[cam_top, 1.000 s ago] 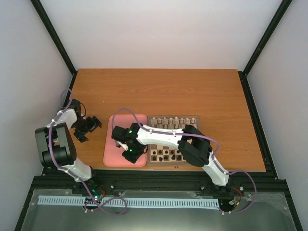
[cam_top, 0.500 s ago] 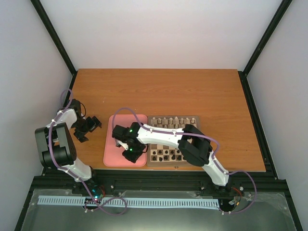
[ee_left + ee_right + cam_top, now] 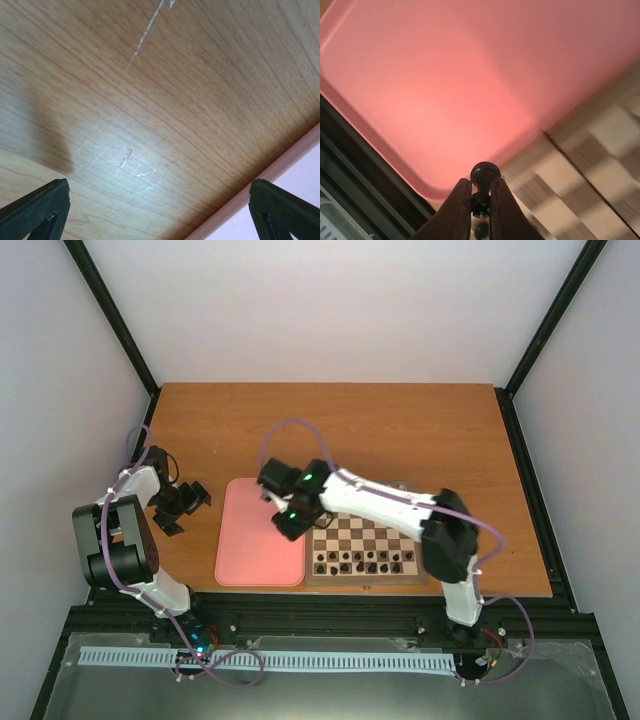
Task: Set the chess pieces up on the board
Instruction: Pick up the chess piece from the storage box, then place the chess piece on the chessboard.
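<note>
Carrying one dark piece [image 3: 485,173], clamped in your right hand [image 3: 481,189], above the seam of tray [image 3: 250,540] and board [image 3: 375,537]. Left hand [image 3: 157,197]: spread apart, idle over the counter [image 3: 175,100]. Step: placing. Next, likely: set it upright on a vacant square among the near dark ranks.

Arms [image 3: 372,502]: white links, black joints, purple cables, green indicator lights.

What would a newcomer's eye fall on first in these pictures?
The right pincer, shut on a small dark chess piece, hangs above the edge where the pink tray meets the board. Dark pieces line the board's near edge. The left pincer hangs open over the table, left of the tray.
</note>
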### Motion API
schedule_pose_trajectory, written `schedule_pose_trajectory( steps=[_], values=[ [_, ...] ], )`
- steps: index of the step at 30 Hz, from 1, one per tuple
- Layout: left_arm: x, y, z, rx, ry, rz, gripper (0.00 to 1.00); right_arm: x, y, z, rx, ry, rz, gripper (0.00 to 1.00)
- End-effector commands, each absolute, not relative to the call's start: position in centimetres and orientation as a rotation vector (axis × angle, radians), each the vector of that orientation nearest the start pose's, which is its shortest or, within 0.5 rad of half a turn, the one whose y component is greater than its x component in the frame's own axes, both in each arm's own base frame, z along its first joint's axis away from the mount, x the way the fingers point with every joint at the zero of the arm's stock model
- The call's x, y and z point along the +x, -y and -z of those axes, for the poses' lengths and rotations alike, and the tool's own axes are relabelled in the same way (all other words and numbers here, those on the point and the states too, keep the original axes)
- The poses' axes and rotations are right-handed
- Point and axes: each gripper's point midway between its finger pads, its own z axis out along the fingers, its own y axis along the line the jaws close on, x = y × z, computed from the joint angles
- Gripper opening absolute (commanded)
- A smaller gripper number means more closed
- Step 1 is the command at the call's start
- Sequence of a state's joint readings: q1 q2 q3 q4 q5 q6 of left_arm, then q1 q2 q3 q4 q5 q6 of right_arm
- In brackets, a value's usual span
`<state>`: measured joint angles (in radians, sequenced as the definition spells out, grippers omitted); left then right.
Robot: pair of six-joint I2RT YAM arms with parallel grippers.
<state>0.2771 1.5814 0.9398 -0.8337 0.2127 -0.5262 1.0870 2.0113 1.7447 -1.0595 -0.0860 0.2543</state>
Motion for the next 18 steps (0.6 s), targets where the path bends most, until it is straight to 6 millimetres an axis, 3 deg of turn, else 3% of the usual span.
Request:
schedule_pose_trajectory(
  steps=[1,5,10,18],
  values=[
    [28.1,-4.2,-4.2,-1.153,-2.809,0.339,1.0,21.6,-33.6,-14.3,-0.968,-2.762,-0.273,0.05],
    [28.1,-4.1,-4.3,-1.151,-2.808,0.34,1.0,21.0,-26.6,-14.0,-0.788,-2.861,-0.223,0.05],
    [28.0,-4.1,-4.3,-1.153,-2.809,0.339,1.0,18.0,-19.1,-13.7,-0.631,-2.966,-0.116,0.05],
    [27.7,-4.1,-3.6,-1.159,-2.826,0.329,1.0,14.6,-14.0,-13.5,-0.405,-3.035,-0.072,0.06]
  ],
)
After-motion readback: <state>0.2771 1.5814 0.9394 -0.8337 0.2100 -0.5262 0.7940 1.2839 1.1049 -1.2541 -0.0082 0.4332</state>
